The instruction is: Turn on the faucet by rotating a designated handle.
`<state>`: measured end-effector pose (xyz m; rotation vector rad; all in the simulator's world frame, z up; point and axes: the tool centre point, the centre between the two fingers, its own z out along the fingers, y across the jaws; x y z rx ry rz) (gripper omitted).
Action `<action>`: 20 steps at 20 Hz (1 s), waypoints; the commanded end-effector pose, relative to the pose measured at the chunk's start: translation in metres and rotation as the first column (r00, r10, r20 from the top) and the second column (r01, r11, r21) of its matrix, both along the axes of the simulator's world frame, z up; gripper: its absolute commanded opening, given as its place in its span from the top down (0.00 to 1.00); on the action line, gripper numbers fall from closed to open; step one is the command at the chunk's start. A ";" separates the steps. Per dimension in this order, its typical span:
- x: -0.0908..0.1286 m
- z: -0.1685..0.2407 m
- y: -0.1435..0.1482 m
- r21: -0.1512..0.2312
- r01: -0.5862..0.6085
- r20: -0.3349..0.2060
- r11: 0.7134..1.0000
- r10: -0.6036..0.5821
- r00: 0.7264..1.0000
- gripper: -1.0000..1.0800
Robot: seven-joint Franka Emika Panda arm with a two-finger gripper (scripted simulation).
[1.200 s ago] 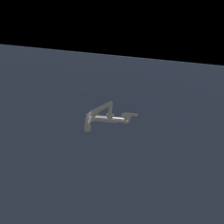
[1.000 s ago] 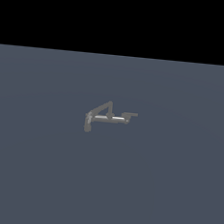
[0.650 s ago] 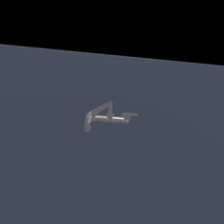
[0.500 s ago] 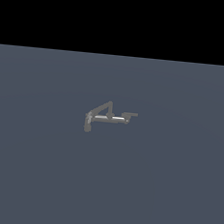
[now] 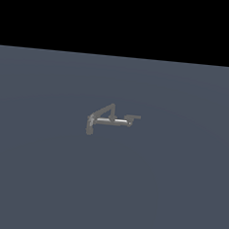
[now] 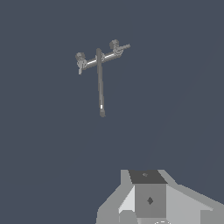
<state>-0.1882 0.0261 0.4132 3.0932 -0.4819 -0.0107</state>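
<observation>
The faucet point(image 5: 110, 119) is a tiny grey rod assembly standing alone on the flat grey floor, mid-frame in the exterior view. Its slanted pipe drops to a down-bent spout point(image 5: 89, 129) at the exterior view's left. The handle point(image 5: 133, 118), a short pale crossbar on a darker stub, sits at the opposite end. From the wrist view the faucet point(image 6: 99, 65) is seen from above, with the handle point(image 6: 120, 47) at one end of the straight bar. Only part of my gripper point(image 6: 148, 189) shows at the wrist frame's edge, well away from the faucet, touching nothing. Its jaws' spacing is unclear.
A plain dark grey floor point(image 5: 168, 191) surrounds the faucet on all sides. A black band fills the upper part of the exterior view. The arm itself does not appear in the exterior view.
</observation>
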 end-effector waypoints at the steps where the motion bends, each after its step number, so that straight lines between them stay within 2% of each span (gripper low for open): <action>1: 0.015 -0.017 0.005 0.001 0.060 0.001 0.998 -0.060 0.998 1.00; 5: 0.040 -0.045 0.010 0.003 0.156 0.001 0.988 -0.156 0.988 1.00; 10: 0.072 -0.078 0.013 0.005 0.272 0.002 0.962 -0.272 0.962 1.00; 20: 0.132 -0.141 0.008 0.008 0.478 0.003 0.878 -0.478 0.878 1.00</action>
